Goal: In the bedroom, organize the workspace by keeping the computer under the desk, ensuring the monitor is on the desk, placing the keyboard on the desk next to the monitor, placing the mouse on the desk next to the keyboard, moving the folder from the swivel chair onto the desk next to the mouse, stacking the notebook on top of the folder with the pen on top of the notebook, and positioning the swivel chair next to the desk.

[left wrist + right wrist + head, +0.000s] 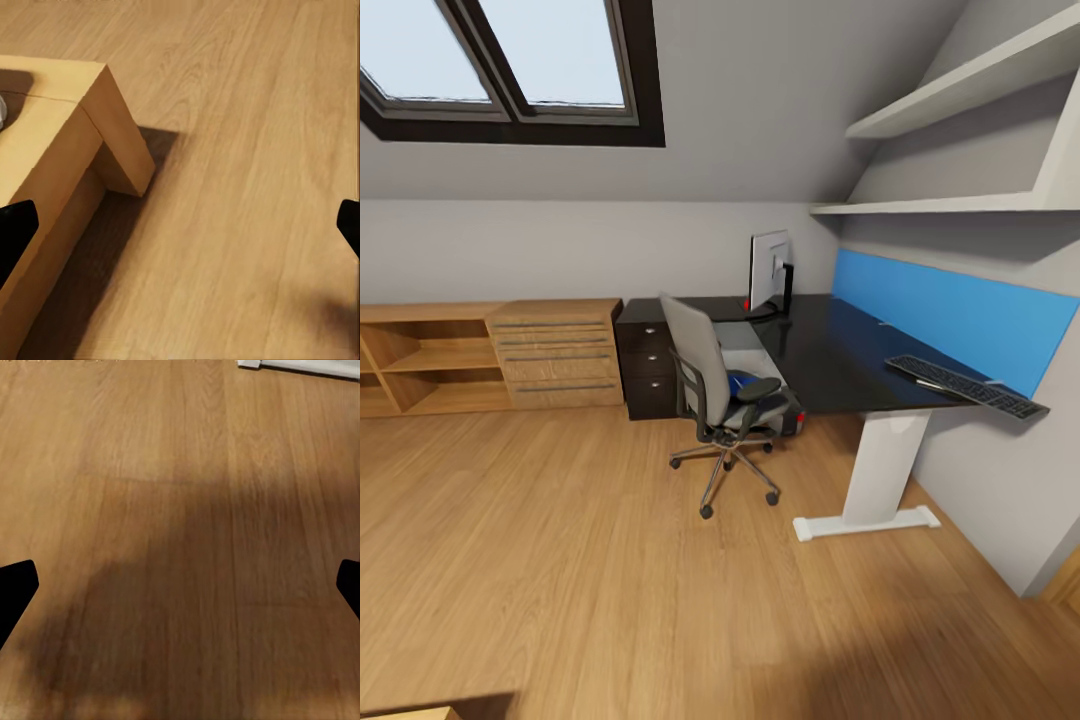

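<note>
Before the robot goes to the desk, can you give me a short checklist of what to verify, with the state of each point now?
1. Monitor on the desk: ok, it stands at the far corner.
2. Keyboard on the desk: ok, but it lies at the near end, far from the monitor, so not ok for position.
3. Folder moved off the swivel chair: not ok, something blue lies on the seat.
4. Left gripper free: ok, fingers wide apart above the floor, nothing between.
5. Right gripper free: ok, the same.
6. Mouse, notebook and pen places: cannot tell.
</note>
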You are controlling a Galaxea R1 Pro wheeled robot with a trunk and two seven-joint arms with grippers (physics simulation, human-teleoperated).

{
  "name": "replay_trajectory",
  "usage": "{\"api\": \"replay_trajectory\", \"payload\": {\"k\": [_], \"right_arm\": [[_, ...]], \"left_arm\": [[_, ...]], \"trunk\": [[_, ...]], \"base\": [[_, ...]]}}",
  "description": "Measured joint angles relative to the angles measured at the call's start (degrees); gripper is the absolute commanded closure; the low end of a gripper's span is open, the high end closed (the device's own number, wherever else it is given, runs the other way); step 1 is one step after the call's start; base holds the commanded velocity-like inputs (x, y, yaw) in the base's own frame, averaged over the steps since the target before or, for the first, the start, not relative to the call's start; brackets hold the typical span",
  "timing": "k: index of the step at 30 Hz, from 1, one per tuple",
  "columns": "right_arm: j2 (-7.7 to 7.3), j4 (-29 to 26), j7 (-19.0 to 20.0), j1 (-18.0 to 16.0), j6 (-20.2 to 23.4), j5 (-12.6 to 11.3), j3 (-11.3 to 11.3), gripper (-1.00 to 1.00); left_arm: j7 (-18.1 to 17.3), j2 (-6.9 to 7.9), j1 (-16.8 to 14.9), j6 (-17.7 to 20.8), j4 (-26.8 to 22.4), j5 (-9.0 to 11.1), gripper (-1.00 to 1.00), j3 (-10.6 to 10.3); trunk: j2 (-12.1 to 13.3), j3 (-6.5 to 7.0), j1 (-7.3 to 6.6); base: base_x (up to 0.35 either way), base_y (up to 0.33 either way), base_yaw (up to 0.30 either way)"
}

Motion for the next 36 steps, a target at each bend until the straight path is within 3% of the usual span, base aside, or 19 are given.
{"api": "replay_trajectory", "payload": {"k": [1,2,3,4,7,8,10,15,16,17,22,29,32,34,36], "right_arm": [[-0.02,-3.3,0.0,-0.2,0.2,0.1,-0.1,-1.00],[-0.02,-4.4,0.0,-0.2,0.3,0.0,-0.1,-1.00],[0.00,-5.4,0.0,-0.4,0.4,0.0,-0.1,-1.00],[0.07,-7.6,-0.1,-1.2,0.6,0.0,-0.1,-1.00],[0.12,-10.5,-0.2,-3.2,1.2,-0.2,-0.2,-1.00],[0.10,-11.7,-0.4,-5.1,2.0,-0.7,-0.3,-1.00],[0.05,-12.4,-0.7,-7.6,3.6,-1.5,-0.4,-1.00],[0.00,-12.8,-0.9,-13.5,9.4,-5.1,-1.1,-1.00],[0.00,-12.5,-1.2,-17.6,16.1,-9.9,-1.5,-1.00],[0.02,-12.5,-1.2,-22.2,17.3,-10.6,-1.4,-1.00],[0.04,-12.1,-1.4,-26.0,23.1,-12.4,-1.5,-1.00],[0.08,-9.5,-1.5,-34.4,32.4,-14.4,-1.6,-1.00],[0.10,-9.4,-1.5,-35.7,34.1,-15.8,-1.6,-1.00],[0.07,-9.1,-1.4,-37.0,37.3,-18.0,-1.7,-1.00],[0.11,-9.0,-1.3,-37.2,37.6,-18.3,-1.7,-1.00]], "left_arm": [[0.0,-1.40,-0.1,15.1,-5.9,0.1,-1.00,-0.1],[-0.1,-1.71,-0.1,20.4,-15.8,0.1,-1.00,0.0],[-0.1,-1.95,-0.5,25.0,-21.5,-0.1,-1.00,0.0],[-0.1,-2.37,-0.5,34.2,-27.8,0.0,-1.00,0.0],[-0.3,-3.42,-1.7,47.2,-38.0,0.1,-1.00,0.1],[-0.4,-4.51,-2.8,52.8,-43.1,0.2,-1.00,0.1],[-0.5,-5.62,-4.2,57.2,-47.5,0.2,-1.00,0.1],[-0.5,-6.85,-8.1,62.7,-52.3,0.3,-1.00,0.1],[-0.6,-6.85,-11.6,65.3,-51.5,0.5,-1.00,0.2],[-0.6,-6.85,-12.3,65.5,-51.1,0.7,-1.00,0.2],[-1.4,-6.86,-13.2,66.1,-49.8,2.6,-1.00,0.1],[-3.8,-6.87,-13.7,66.0,-49.2,4.2,-1.00,-2.2],[-3.9,-6.88,-13.7,65.9,-49.8,4.3,-1.00,-2.4],[-4.1,-6.62,-13.7,66.0,-51.8,4.3,-1.00,-2.5],[-4.2,-6.49,-13.7,65.9,-52.4,4.3,-1.00,-2.6]], "trunk": [[-0.4,-0.18,0.22],[-0.8,-0.36,0.44],[-1.2,-0.53,0.66],[-1.6,-0.70,0.88],[-2.8,-1.25,1.54],[-3.2,-1.41,1.76],[-4.0,-1.78,2.20],[-6.0,-2.68,3.30],[-6.4,-2.88,3.52],[-6.8,-3.04,3.73],[-8.8,-3.95,4.83],[-11.6,-5.20,6.37],[-12.8,-5.74,7.03],[-13.6,-6.10,7.47],[-14.4,-6.46,7.91]], "base": [[0.000,0.000,0.000],[0.000,0.000,0.000],[0.000,0.000,0.000],[0.000,0.000,0.000],[0.000,0.000,0.000],[0.000,0.000,0.000],[0.000,0.000,0.000],[0.000,0.000,0.000],[0.000,0.000,0.000],[0.000,0.000,0.000],[0.000,0.000,0.000],[0.000,0.000,0.000],[0.000,0.000,0.000],[0.000,0.000,0.000],[0.000,0.000,0.000]]}}
